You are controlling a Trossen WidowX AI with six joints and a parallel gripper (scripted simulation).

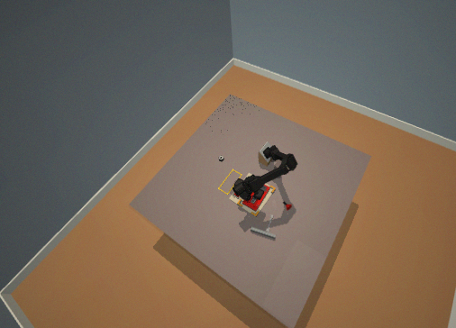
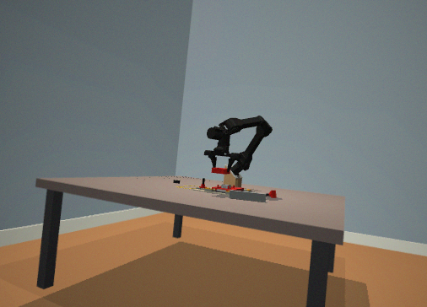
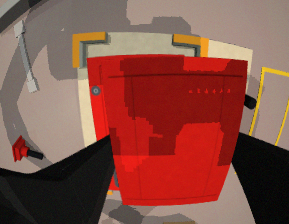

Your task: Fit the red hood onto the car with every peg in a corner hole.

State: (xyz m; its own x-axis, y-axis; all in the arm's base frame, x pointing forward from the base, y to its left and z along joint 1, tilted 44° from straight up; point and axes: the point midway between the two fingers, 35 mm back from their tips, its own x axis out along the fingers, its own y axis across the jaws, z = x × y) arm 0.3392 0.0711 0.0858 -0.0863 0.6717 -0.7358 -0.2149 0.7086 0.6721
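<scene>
One arm, one pincer [image 2: 219, 160], one red hood [image 3: 167, 129]. The pincer is clamped on the hood, its dark fingers pressing in from either side, so the shell sits directly between them and just under the wrist. In the exterior view the hood [image 2: 218, 170] hangs in the air, clear of everything on the counter [image 2: 127, 189].

Below the pincer lies one jig [image 3: 224, 51], a pale plate with orange corner brackets. The held hood hides nearly all of it and covers the chassis almost completely in the wrist view; in the top view red [image 1: 263, 198] shows at the edge of the arm's outline, though I cannot tell how much of that is hood and how much is car. Pegs and engine cannot be made out.

Scattered beside the pincer on the counter: one yellow outlined rectangle [image 1: 230, 180], one small dark ring-shaped part [image 1: 221, 158] farther off, one grey bar [image 1: 263, 232], one small red piece [image 1: 287, 205].
</scene>
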